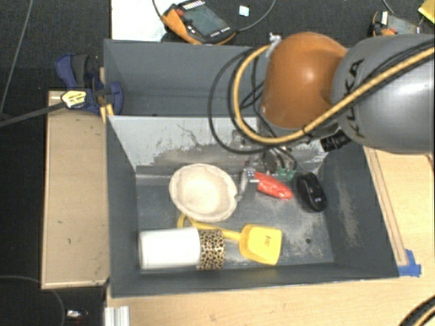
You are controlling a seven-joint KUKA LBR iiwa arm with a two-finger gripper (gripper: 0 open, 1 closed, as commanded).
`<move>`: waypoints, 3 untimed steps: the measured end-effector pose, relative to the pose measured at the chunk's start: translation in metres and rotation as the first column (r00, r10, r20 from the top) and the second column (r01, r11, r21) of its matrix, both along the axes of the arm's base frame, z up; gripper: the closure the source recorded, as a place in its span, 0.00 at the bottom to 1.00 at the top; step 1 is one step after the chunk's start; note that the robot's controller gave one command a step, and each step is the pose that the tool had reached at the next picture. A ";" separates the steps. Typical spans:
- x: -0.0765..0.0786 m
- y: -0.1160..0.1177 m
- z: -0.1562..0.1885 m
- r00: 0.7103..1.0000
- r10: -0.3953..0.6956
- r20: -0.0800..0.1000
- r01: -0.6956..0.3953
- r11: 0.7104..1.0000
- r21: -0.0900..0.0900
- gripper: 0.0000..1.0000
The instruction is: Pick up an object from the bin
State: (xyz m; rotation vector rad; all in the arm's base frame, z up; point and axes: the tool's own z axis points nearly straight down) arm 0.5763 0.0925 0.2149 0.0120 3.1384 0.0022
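- Small red tapered plastic piece [274, 187] lies three o'clock of the cream round bowl [202, 192], just under the gripper [266, 170] — claw state cannot be told.
- Scuffed grey metal bin [156, 80], dark floor [41, 39] around.

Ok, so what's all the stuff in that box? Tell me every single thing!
bin: one, grey metal, middle of the view
bowl: one, cream, round, middle of the bin floor
tube: one, white with a leopard-print band at its right end, lying on its side at the front left
scoop: one, yellow, just right of the tube
red thing: one, small and long, right of the bowl; I cannot tell what it is
black thing: one, oval, right of the red thing
arm: one, silver-grey, coming in from the right
orange cover: one, on the arm's wrist, over the back of the bin
cables: a few, black and yellow, looping beside the cover
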 end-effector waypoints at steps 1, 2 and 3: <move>0.000 0.000 0.000 1.000 0.000 0.000 0.000 1.000 0.000 0.00; 0.002 -0.057 -0.011 0.963 0.270 0.002 -0.270 0.963 -0.003 0.00; -0.024 0.001 -0.051 0.995 0.100 -0.002 -0.100 0.995 0.003 0.00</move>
